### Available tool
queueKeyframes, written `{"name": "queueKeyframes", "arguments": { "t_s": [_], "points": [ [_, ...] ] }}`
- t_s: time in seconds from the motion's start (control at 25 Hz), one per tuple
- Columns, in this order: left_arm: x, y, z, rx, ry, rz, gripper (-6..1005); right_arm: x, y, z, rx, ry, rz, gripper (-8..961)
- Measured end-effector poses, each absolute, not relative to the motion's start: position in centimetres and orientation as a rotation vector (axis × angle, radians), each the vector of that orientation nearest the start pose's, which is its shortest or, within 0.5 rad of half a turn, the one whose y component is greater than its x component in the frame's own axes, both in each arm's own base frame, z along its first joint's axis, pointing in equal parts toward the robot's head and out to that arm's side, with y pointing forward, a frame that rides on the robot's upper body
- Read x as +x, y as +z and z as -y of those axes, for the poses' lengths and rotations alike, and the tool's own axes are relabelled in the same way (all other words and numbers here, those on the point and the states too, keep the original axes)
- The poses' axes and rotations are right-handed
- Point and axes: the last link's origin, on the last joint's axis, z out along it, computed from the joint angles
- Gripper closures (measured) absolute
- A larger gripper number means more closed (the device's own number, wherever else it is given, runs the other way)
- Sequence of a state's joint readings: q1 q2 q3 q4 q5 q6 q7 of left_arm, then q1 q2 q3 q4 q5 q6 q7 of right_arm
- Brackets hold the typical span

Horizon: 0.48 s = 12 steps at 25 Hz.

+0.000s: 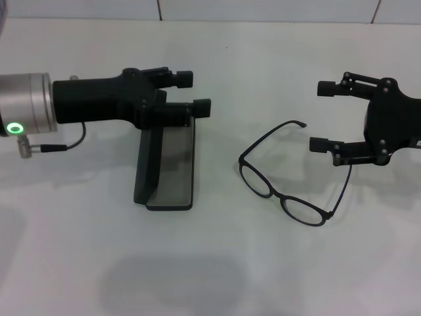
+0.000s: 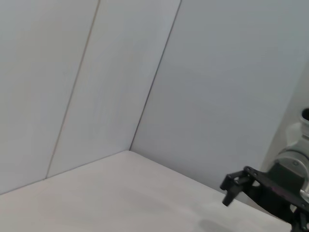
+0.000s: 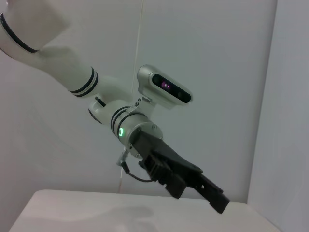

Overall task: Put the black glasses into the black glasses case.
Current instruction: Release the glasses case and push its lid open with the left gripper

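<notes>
We see the left gripper (image 1: 194,93) covering the far end of the black glasses case (image 1: 168,174), the right gripper (image 1: 321,115) cut off by the head view's edge, and neither wrist view showing the table's objects.

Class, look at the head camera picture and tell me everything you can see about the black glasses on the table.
The thin black-framed glasses with rounded clear lenses lie unfolded on the white table, both slim temple arms spread open and reaching away from the camera. The frame looks like matte plastic. They rest between the open black glasses case and the right gripper, whose jaws are apart just beside one temple arm. Nothing grips them.
</notes>
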<state>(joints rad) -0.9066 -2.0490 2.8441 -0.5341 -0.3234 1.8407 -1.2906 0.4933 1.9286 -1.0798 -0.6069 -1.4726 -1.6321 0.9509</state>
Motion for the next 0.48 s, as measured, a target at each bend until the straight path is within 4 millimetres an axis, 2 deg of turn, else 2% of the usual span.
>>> {"name": "queueKeyframes", "arguments": {
  "t_s": [0.24,0.48],
  "points": [
    [-21.7,1.5,-35.6,-2.815,-0.907,0.723,150,23.7,3.4,-33.3,-2.682,0.868,0.098,95],
    [-22.4,4.4,-37.0,-2.736,-0.732,0.950,159,23.9,3.3,-33.6,-2.666,0.841,0.083,96]
  ]
}}
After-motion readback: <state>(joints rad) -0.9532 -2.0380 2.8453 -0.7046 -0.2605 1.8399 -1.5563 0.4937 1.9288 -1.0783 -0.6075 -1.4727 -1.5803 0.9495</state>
